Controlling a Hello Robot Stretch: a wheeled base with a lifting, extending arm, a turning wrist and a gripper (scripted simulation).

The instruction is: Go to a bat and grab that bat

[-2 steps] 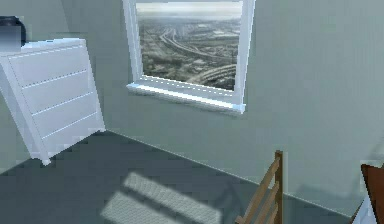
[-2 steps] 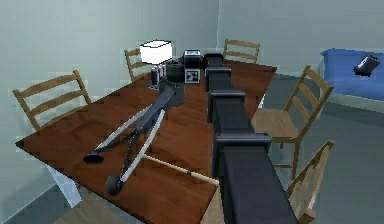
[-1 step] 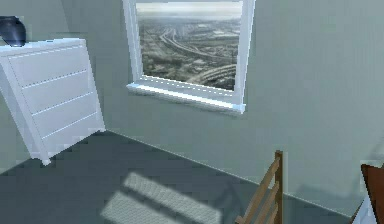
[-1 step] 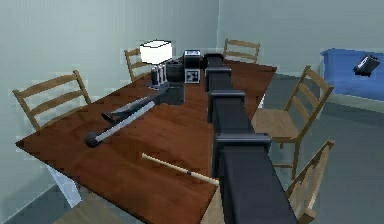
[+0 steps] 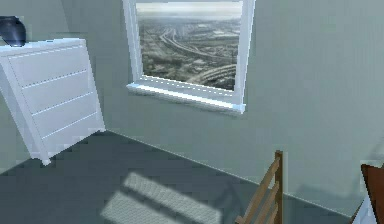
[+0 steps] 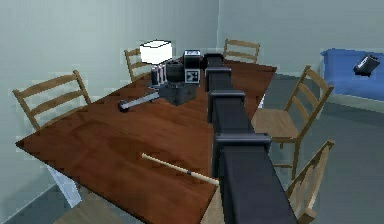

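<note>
Grey-green walls, dark floor, and we're parked at a long wooden worktop (image 6: 100, 150) ringed by chairs (image 6: 50, 100). And there's the bat (image 6: 180, 170): a pale, thin stick lying flat on the wood, close to the near edge, just beside the arm (image 6: 235, 130) on the arm side view's left.

So the going-to part looks done, folks. The grab is not: that bat rests on the worktop with nothing on it. The arm runs well out past it, and the jaws sit far up the wood, near a white box (image 6: 155, 50), well apart from the bat. Whether the jaws are apart or together, I cannot tell, nor whether they carry anything.

What's left, by my reading? Draw the arm back, bring the jaws in line with the bat, come down, take it, lift. The bat lies at a slant across the arm's line, so the wrist may want a turn.

Now the edges. The bat is near the worktop's lip, so a clumsy nudge could roll it onto the floor. Chairs stand close to the arm on the arm side view's right, which makes for tight quarters if the base shifts. Off to the arm side view's right sits a blue bed (image 6: 350, 80).

Up ahead, open floor runs to a white dresser (image 5: 55, 90) and a window (image 5: 190, 50), with a chair back (image 5: 265, 195) low at the forward view's right.
</note>
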